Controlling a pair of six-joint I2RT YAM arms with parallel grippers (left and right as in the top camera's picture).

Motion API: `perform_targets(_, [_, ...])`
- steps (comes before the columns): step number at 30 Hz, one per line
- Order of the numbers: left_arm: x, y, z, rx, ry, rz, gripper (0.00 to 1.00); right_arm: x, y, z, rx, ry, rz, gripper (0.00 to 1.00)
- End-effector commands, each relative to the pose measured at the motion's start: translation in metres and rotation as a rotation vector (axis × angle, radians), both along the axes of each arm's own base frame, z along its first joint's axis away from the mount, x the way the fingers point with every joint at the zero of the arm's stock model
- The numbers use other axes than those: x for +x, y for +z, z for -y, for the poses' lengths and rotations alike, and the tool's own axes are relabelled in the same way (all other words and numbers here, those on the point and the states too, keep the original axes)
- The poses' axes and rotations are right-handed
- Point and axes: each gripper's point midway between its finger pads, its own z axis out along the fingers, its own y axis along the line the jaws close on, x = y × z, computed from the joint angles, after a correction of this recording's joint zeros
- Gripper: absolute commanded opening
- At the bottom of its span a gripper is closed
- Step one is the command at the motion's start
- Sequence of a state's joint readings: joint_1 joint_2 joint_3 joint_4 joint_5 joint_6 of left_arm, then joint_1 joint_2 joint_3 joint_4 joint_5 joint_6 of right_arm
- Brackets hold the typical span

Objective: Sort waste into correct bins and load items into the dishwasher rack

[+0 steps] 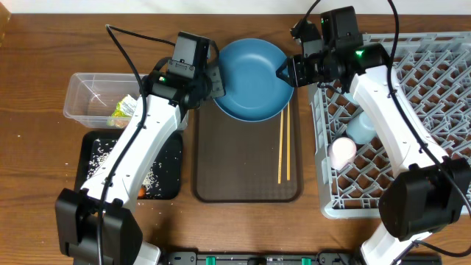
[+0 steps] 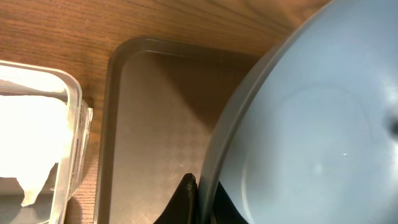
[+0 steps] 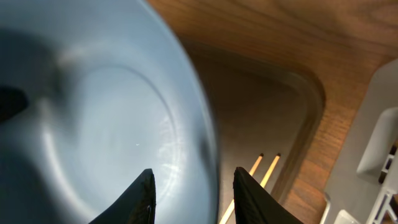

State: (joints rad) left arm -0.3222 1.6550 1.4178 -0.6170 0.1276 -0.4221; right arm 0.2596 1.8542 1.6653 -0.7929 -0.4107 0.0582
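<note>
The blue plate (image 1: 252,79) lies over the far end of the brown tray (image 1: 246,177), overhanging the tray's far edge. Your left gripper (image 1: 215,82) is clamped on the plate's rim on the tray's left side. Your right gripper (image 3: 194,193) straddles the opposite rim on the tray's right side, its jaws apart and neither finger visibly touching the rim.

If you let go with the left before the right has a firm bite, the plate probably drops onto the tray. It may land on the chopsticks (image 1: 282,147) lying along the tray's right side and knock them off. The rim looks smooth and shallow, so a shallow or off-centre pinch could let the plate pivot or slide out. If both arms pull while both grip, they can twist it loose.

The dishwasher rack (image 1: 441,66) stands just right of the tray. Carry the plate across too low and its edge likely strikes the rack's wall. The light-blue cup (image 1: 362,129) and white-pink cup (image 1: 342,152) sit in the rack on the side nearest the tray, where a careless placement could knock them.
</note>
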Motion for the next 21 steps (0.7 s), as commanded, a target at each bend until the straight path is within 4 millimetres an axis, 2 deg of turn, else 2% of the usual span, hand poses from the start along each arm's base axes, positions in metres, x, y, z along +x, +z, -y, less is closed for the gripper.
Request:
perform_targets(1, [0.001,0.006,0.002,-0.008,-0.005,0.019,0.06,-0.001,-0.007,-0.001,-0.011,-0.013,-0.016,0.32])
perform_targets(5, [0.001,0.006,0.002,-0.008,-0.005,0.019,0.06,-0.002,-0.009,-0.001,-0.012,-0.013,-0.018,0.31])
perform_targets(12, [0.002,0.007,0.002,-0.009,-0.005,0.022,0.06,-0.004,-0.024,-0.001,-0.006,-0.026,-0.037,0.29])
perform_targets(14, [0.002,0.007,0.002,-0.009,-0.005,0.022,0.06,-0.004,-0.024,-0.002,-0.003,-0.024,-0.036,0.23])
perform_targets(18, [0.002,0.007,0.002,-0.009,-0.005,0.022,0.06,-0.002,-0.021,-0.005,0.013,-0.016,-0.027,0.02])
perform_targets(21, [0.002,0.007,0.002,-0.009,-0.005,0.022,0.06,-0.003,-0.019,-0.009,0.036,0.000,-0.026,0.01])
